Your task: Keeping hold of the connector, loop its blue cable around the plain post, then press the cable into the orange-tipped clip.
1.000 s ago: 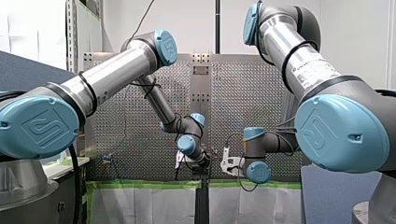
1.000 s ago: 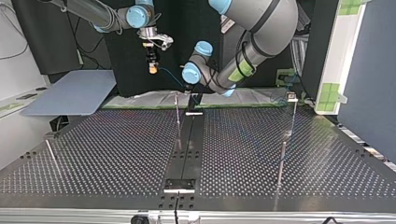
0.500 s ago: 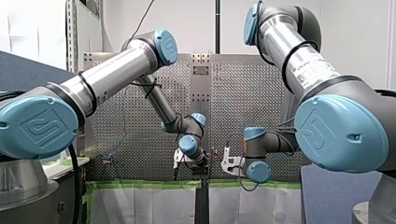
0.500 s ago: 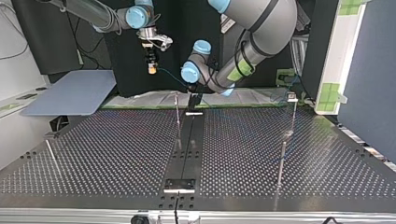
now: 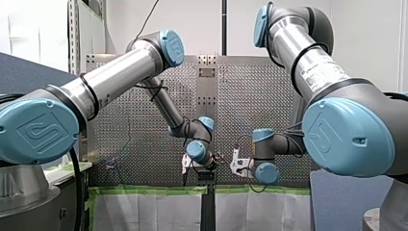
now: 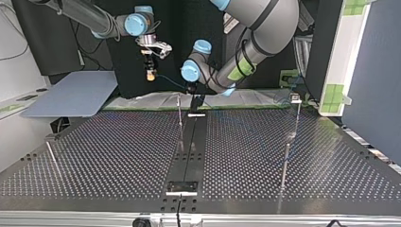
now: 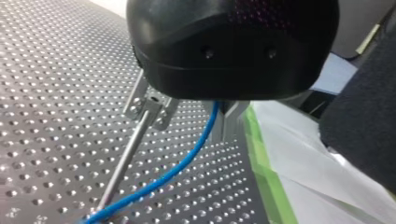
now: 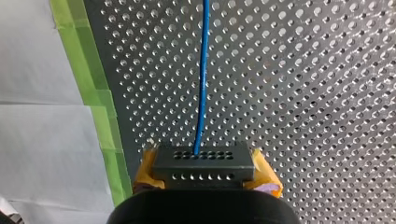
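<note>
My right gripper (image 8: 203,173) is shut on a black connector (image 8: 203,162), with a yellow pad on each side of it. The blue cable (image 8: 201,74) leaves the connector and runs ahead over the perforated table. In the top view my right gripper (image 6: 150,72) hangs above the table's far edge, and the cable (image 6: 170,82) sags across to my left gripper (image 6: 194,94). In the left wrist view the cable (image 7: 201,144) passes between my left gripper's metal fingers (image 7: 148,106), which stand apart, close to one finger. A thin plain post (image 6: 180,113) stands just beside that gripper.
More thin posts (image 6: 286,161) stand at the top view's right and another (image 6: 52,158) at its left. A dark rail (image 6: 189,151) runs down the table's middle. Green tape (image 8: 88,70) edges the table by white sheeting. A grey board (image 6: 75,94) lies at the far left.
My right gripper has shifted with the connector toward the top view's left. My left arm's wrist has moved slightly the same way near the post.
</note>
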Controlling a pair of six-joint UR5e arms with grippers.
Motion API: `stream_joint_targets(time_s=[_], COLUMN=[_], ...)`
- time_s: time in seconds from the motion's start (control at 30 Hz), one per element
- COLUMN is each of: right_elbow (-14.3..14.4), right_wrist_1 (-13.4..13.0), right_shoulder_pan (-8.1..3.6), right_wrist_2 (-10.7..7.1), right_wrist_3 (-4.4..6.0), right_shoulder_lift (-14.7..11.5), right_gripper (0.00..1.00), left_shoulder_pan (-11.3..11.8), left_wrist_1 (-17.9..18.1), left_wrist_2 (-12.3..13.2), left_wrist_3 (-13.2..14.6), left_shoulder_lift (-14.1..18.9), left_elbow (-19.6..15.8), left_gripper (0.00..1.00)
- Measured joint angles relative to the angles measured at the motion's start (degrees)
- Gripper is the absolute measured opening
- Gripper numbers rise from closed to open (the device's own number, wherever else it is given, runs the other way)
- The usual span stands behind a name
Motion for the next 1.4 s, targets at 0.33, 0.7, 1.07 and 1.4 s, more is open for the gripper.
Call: stream_joint_targets(time_s=[0.33,0.7,1.07,1.4], right_elbow=[-1.7,-4.1,-7.7,-11.2], right_wrist_1=[1.4,3.0,4.8,7.8], right_shoulder_pan=[-1.43,-3.1,-5.33,-7.24], right_wrist_2=[-0.05,-0.17,-0.75,-1.71], right_wrist_3=[-0.03,-0.57,-0.86,-1.02], right_shoulder_lift=[0.0,0.0,0.0,0.0], right_gripper=[0.0,0.0,0.0,0.0], left_shoulder_pan=[0.1,0.6,1.3,2.7], left_wrist_1=[4.5,8.0,7.4,5.9], left_wrist_2=[-1.0,-5.0,-5.3,-5.1], left_wrist_3=[-2.5,-3.4,-3.5,-3.4], left_shoulder_lift=[0.0,-0.1,-0.1,-0.1], left_elbow=[0.0,1.0,3.2,5.3], left_gripper=[0.0,0.0,0.0,0.0])
